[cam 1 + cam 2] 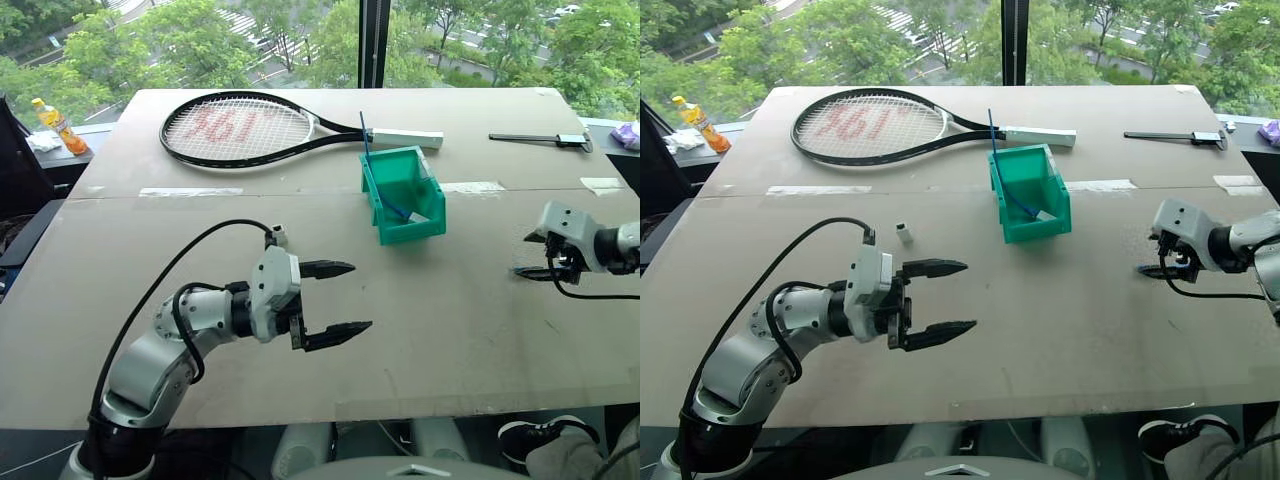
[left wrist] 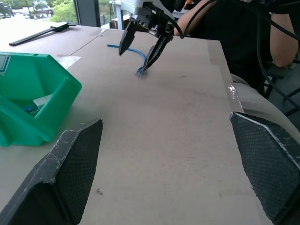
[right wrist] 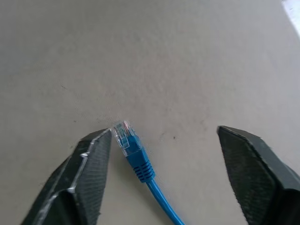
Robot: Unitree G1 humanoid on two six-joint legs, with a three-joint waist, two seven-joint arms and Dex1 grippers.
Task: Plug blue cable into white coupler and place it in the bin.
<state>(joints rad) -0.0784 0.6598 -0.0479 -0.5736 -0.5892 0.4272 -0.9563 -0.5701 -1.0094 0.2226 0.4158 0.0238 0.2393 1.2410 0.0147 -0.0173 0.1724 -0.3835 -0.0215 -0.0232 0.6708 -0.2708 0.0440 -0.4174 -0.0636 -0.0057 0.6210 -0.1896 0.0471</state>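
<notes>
Blue cable [image 3: 140, 164] flat on surface [image 3: 187, 56], clear plug between open, empty right pincer [image 3: 164, 154] fingers. Light, limp; best gripped on stiff plug boot. Left pincer [image 1: 335, 300] wide, empty.

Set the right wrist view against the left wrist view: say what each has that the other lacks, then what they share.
Right wrist view alone: the clear plug of the blue cable, close up between open fingers. Left wrist view alone: the bin holding another blue cable, the whole right gripper poised over the table, and a person's arm behind. Shared: the blue cable lying on the table.
</notes>
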